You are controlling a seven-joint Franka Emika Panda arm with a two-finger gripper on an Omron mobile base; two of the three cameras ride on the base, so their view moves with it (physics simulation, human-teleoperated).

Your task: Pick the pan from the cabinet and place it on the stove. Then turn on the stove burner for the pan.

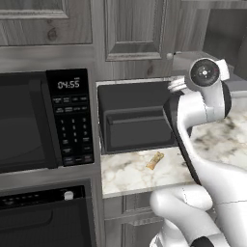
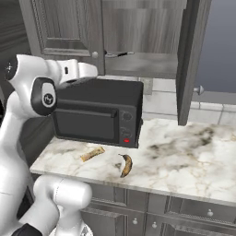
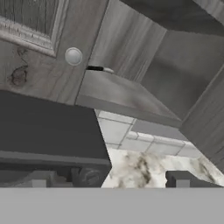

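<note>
Worktop: a white marble counter with grey-brown veining, set over grey panelled drawer fronts. On it stand a black toaster oven with a glass door and a red light, a small tan stick-shaped item just in front of it, and a browned banana near that. Pale tiles line the wall behind. To the left, a black microwave with a lit clock sits above a black built-in oven.

The cabinet, grey weathered wood grain with raised-panel doors and small round knobs, hangs above the toaster oven. Its right door stands open, edge-on in the right base view. The pan lies on the cabinet's bottom shelf; a black sliver and its thin silver handle show at the front edge.

The white arm rises from the base, its wrist bent toward the cabinet above the toaster oven. The gripper has its fingers spread wide and grips nothing, well short of the pan.
</note>
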